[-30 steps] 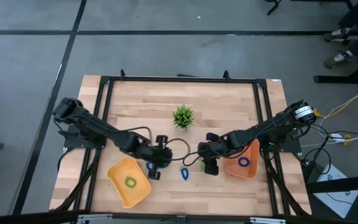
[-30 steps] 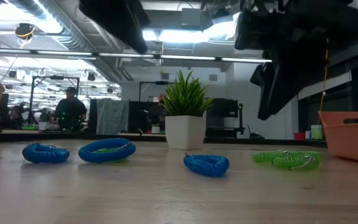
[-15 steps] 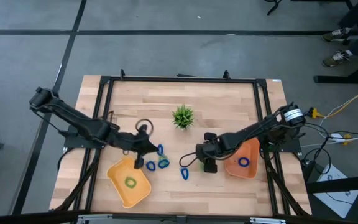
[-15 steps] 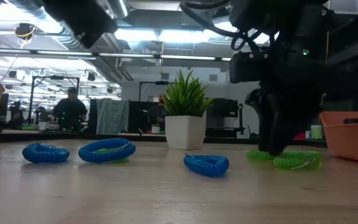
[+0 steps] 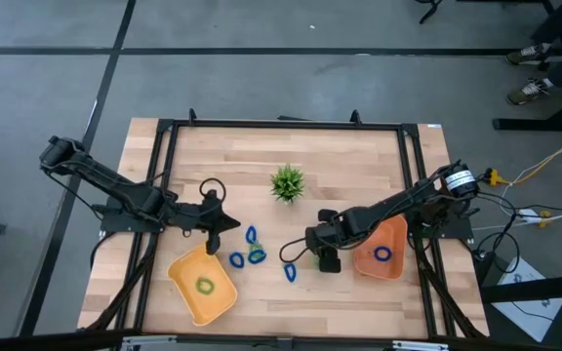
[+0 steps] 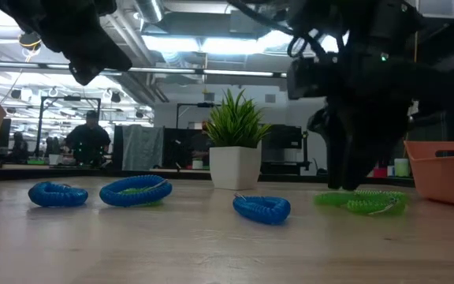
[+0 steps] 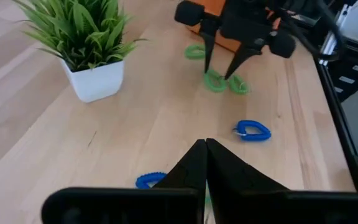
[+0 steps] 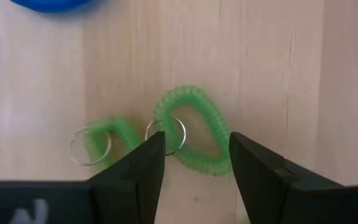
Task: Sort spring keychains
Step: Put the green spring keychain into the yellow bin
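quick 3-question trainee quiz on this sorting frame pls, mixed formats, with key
1. True or false: the right hand is open, its fingers either side of a green keychain on the table.
2. Which tray holds a blue keychain? A: yellow tray. B: orange tray.
3. Fill in: the left hand is ____, above the table near the yellow tray.

Key
1. True.
2. B; the yellow tray holds a green one.
3. Shut.
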Robot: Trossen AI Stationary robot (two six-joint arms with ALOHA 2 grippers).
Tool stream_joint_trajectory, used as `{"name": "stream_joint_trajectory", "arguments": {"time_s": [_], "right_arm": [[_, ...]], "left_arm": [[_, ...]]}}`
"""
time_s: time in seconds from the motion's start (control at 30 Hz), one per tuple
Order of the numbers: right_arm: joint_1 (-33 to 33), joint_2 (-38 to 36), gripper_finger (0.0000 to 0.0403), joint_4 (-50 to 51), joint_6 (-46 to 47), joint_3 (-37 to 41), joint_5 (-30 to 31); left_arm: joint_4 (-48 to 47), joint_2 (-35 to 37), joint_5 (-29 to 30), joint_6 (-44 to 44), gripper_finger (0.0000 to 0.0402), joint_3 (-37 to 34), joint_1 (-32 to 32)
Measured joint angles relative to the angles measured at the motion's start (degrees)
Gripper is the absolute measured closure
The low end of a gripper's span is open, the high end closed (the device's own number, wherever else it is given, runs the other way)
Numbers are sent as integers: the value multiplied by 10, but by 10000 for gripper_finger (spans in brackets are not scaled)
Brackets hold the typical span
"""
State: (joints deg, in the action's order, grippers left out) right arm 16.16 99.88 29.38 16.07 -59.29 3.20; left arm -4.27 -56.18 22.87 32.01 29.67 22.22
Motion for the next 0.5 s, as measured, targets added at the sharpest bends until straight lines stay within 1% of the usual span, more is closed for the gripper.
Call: {"name": "stream_joint_trajectory", "arguments": {"time_s": [0.1,0.2,0.33,0.5], "right_arm": [[0,0,224,19,-5,-20,1],[0,0,224,22,-26,-28,22],[-3,-1,224,22,-32,-22,53],[-11,-1,224,19,-29,-6,62]], "left_arm": [[0,0,1,0,398,0,0],[0,0,1,2,398,0,0],[0,0,0,3,398,0,0],[0,0,0,3,398,0,0]]}}
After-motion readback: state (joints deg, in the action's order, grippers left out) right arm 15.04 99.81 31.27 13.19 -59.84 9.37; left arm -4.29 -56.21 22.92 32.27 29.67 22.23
